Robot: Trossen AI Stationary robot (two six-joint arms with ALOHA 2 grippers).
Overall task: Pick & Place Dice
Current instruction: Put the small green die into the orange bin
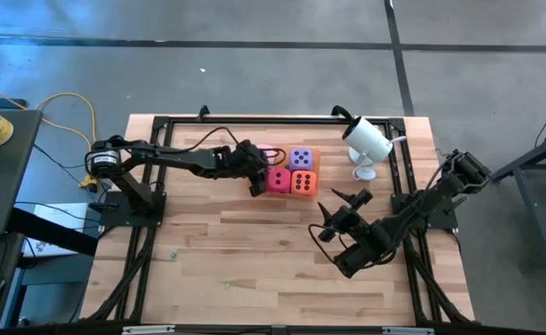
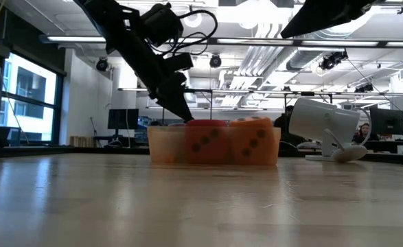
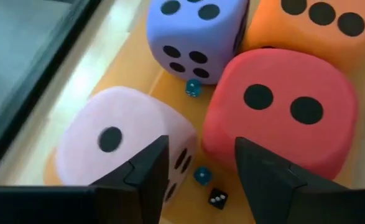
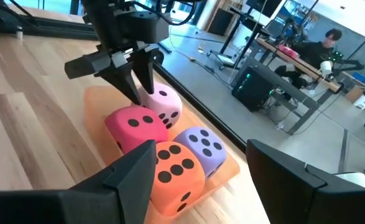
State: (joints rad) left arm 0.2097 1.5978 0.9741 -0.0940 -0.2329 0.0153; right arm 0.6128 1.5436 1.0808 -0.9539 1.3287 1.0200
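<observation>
All four dice sit packed two by two in the translucent orange tray (image 1: 315,173) near the middle of the desk's far edge: the pink die (image 3: 123,140), the lavender die (image 3: 194,34), the red die (image 3: 281,109) and the orange die (image 3: 313,22). They look like soft foam, light and squashy, so a firm squeeze should dent them rather than slip off; a pinch across two opposite flat faces looks the safest hold.

The left claw (image 3: 201,168) hangs just above the seam between the pink and red dice, fingers parted and pinching nothing. The right claw (image 4: 198,168) waits spread and empty over the desk's right half, nearer the front, aimed at the tray.

Room is tight inside the tray: the cubes touch or nearly touch, leaving narrow gaps for a finger. A few tiny hard dice (image 3: 193,88) lie in those gaps. A white camera (image 1: 367,140) stands just right of the tray, so lifting straight up seems wiser. The desk's near half offers open wood.
</observation>
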